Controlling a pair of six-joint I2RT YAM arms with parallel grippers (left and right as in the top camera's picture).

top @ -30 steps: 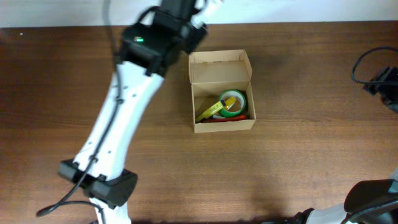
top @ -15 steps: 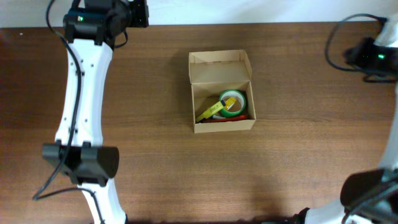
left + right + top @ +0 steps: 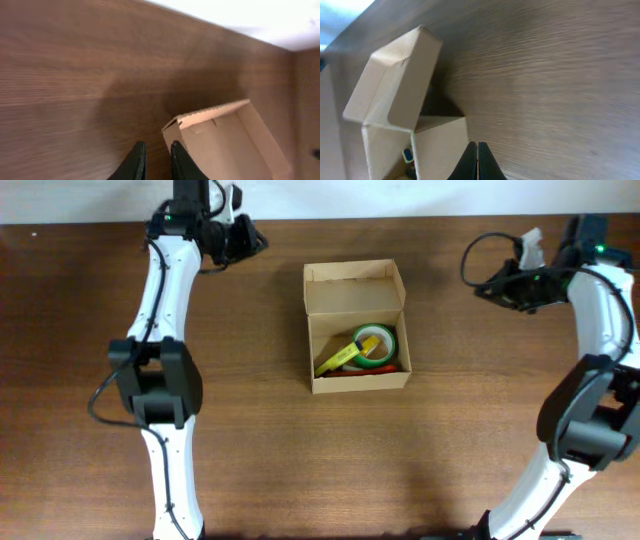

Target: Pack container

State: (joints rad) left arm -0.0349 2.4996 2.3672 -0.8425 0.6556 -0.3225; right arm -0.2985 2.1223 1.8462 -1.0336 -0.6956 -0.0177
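A robotics lab bench, it seems: two white arms [image 3: 160, 290] (black at the joints) trailing loose cables [image 3: 466, 262] over a wood-grain tabletop [image 3: 450, 460], with a plain white surface [image 3: 240, 15] ahead of the left jaws.

Soft, even overhead light leaves the brown table [image 3: 250, 460] glare-free, the box [image 3: 225, 135] casts a dim shadow just ahead of the left gripper [image 3: 156, 147], and both wrist views look smeared, blown white at the far edge.
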